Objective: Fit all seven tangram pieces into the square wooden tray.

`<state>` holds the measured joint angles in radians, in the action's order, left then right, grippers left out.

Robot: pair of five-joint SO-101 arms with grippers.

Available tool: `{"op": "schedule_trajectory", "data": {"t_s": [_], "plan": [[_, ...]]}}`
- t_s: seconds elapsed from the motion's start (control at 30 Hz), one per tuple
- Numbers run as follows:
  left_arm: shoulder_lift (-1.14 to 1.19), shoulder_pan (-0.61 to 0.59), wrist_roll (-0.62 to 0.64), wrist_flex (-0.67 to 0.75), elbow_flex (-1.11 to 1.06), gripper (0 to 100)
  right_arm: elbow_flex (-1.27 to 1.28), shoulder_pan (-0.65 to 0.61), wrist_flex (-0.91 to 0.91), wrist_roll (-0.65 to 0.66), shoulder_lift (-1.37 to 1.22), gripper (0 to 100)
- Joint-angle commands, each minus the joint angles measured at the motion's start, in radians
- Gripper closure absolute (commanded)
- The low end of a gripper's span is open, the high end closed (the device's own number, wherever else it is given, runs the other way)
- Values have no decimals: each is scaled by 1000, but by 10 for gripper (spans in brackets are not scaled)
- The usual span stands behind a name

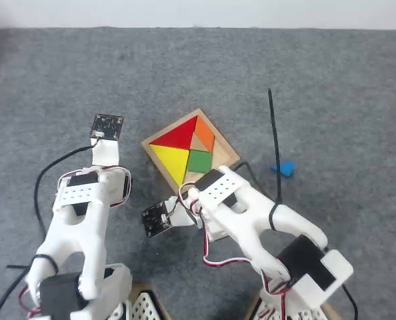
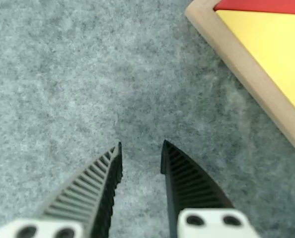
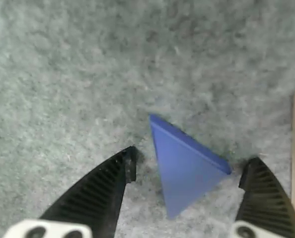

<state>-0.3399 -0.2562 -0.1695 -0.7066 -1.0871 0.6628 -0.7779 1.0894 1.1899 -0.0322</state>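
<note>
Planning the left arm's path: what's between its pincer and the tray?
Bare grey mat between left pincer and wooden tray, per the left wrist view.

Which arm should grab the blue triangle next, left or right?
Right. The right gripper is open, and the blue triangle lies on the carpet between its fingers. The left gripper, also open, has just bare carpet between its fingers, beside the wooden tray.

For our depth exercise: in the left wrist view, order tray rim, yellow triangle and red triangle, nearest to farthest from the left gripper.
1. Tray rim, facing the left gripper.
2. Yellow triangle, just inside the rim.
3. Red triangle, beyond the yellow.
</note>
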Motion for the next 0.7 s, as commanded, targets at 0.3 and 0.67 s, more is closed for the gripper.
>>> {"op": "schedule_trajectory", "data": {"t_s": [0.3, 0.67], "plan": [[-8, 6, -11, 14, 4, 875, -18, 5, -1, 23, -16, 754], [-8, 6, -11, 14, 4, 875, -242, 85, 179, -192, -16, 816]]}}
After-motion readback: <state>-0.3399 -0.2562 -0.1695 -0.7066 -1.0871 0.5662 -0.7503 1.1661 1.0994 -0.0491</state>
